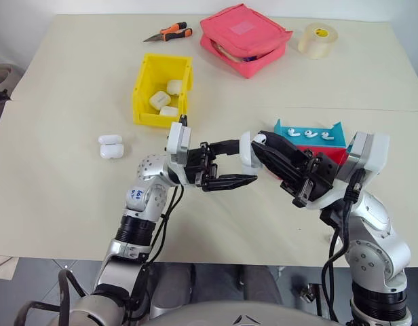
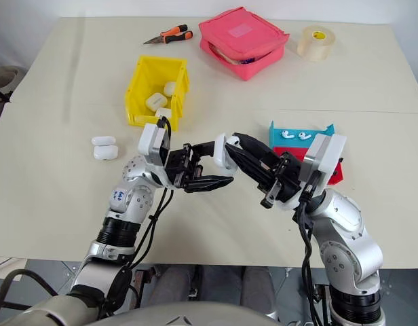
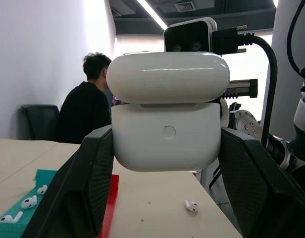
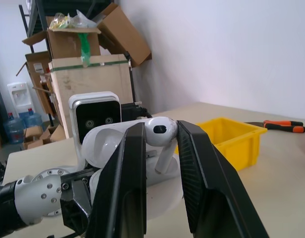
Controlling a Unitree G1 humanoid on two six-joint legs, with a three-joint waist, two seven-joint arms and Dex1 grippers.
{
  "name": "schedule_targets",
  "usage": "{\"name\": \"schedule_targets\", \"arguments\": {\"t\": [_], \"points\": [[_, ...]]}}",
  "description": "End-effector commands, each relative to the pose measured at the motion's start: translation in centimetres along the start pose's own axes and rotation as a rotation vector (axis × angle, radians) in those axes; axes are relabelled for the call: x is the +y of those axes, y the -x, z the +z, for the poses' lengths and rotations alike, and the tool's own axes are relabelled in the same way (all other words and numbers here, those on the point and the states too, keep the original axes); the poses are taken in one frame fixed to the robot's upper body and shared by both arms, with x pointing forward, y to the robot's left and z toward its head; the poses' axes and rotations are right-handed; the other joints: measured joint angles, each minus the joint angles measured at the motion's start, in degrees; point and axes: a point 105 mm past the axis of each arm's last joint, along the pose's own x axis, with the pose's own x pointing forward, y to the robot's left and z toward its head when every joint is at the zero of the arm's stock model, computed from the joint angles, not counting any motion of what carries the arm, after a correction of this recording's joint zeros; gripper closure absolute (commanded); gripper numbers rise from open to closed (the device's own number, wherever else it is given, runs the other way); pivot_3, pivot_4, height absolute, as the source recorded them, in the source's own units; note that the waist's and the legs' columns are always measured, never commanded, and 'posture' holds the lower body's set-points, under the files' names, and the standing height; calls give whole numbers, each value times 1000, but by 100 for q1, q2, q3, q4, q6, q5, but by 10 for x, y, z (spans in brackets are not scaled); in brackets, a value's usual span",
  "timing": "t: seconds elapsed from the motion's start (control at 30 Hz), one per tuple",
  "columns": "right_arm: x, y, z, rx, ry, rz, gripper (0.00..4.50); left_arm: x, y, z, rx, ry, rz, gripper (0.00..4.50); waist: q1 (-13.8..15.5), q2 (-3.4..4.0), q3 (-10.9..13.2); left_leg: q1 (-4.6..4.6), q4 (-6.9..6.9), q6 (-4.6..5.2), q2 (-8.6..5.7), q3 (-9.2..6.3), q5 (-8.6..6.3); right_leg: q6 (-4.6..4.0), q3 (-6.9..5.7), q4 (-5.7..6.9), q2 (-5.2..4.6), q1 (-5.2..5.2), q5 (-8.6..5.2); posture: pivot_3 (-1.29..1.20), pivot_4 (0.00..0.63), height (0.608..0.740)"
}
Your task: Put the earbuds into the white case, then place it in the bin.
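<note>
Mid-frame above table (image 1: 60, 204): left claw (image 3: 165, 163) clenched round white case (image 3: 166, 134), lid up. Right claw (image 4: 160, 148) pinching earbud (image 4: 160, 136), just beside case.

The left gripper (image 3: 165, 163) clamps the white case (image 3: 166, 111) (lid up), a loose earbud (image 3: 191, 206) beneath.

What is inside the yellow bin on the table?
Three closed white cases lie inside the yellow bin, toward its side nearer the robot. The bin's walls hide part of its floor, so anything smaller there cannot be seen.
</note>
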Motion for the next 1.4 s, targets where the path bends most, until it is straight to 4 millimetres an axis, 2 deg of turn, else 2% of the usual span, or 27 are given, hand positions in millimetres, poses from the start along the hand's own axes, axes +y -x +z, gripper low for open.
{"name": "schedule_targets", "arguments": {"t": [0.03, 0.37, 0.67, 0.8, 0.87, 0.93, 0.97, 1.27, 1.3, 1.4], "points": [[4, 0, -7, 9, -31, 14, 3978, 0, -10, 15, -49, -57, -33, 1710, 1, 0, 0, 0, 0, 0, 0, 0, 0, 0, 0, 0, 0, 0, 0, 0, 150, 740], [-2, 4, -27, 59, -151, -12, 3978, -2, -14, 15, -55, -70, -62, 1710, 1, 0, 0, 1, 0, 0, 0, 0, 0, 0, 0, 0, 0, 1, 0, 0, 150, 740], [-3, 9, -26, 105, -231, 20, 3978, -5, -12, 11, -30, -90, -91, 1710, 2, 0, 0, 1, -1, 0, 1, 1, 0, 0, 0, -1, 0, 0, 0, 0, 150, 740], [5, 17, -40, 244, -207, 80, 3978, -3, -14, 12, -39, -119, -86, 1710, 11, 0, 0, 0, -1, 1, -1, 3, 0, 0, 2, -3, -1, 1, 0, 0, 150, 740], [5, 20, -41, 264, -199, 81, 3978, -2, -15, 12, -43, -124, -78, 1710, 14, 0, 0, 0, -1, 1, 0, 2, 0, 0, -1, -5, 0, 2, 0, 0, 150, 740], [3, 21, -37, 250, -201, 82, 3263, -1, -15, 12, -45, -129, -72, 1710, 13, -1, 0, 0, -2, 1, 1, 3, 0, 0, 0, -4, 0, 1, 0, 0, 150, 740], [2, 21, -35, 246, -194, 83, 3057, -1, -15, 12, -46, -132, -71, 1710, 12, -1, 0, 0, -2, 1, 1, 3, 0, 0, 0, -5, 0, 1, 0, 0, 150, 740], [-12, 28, -14, 259, -128, 114, 264, 0, -12, 11, -54, -143, -55, 1710, 17, -1, 1, 0, -1, 2, 1, 4, 0, 0, 1, -6, -1, 2, 0, 0, 150, 740], [-14, 29, -11, 262, -119, 115, 22, 0, -12, 11, -53, -143, -52, 1710, 19, -1, 1, 0, -2, 2, 1, 3, 0, 0, 0, -7, -1, 3, 0, 0, 150, 740], [-22, 40, -2, 288, -65, 95, 22, -2, -7, 8, -39, -142, -37, 1710, 27, -2, 1, 0, -2, 2, 1, 3, 0, 0, 0, -8, -1, 3, 0, 0, 150, 740]]}}
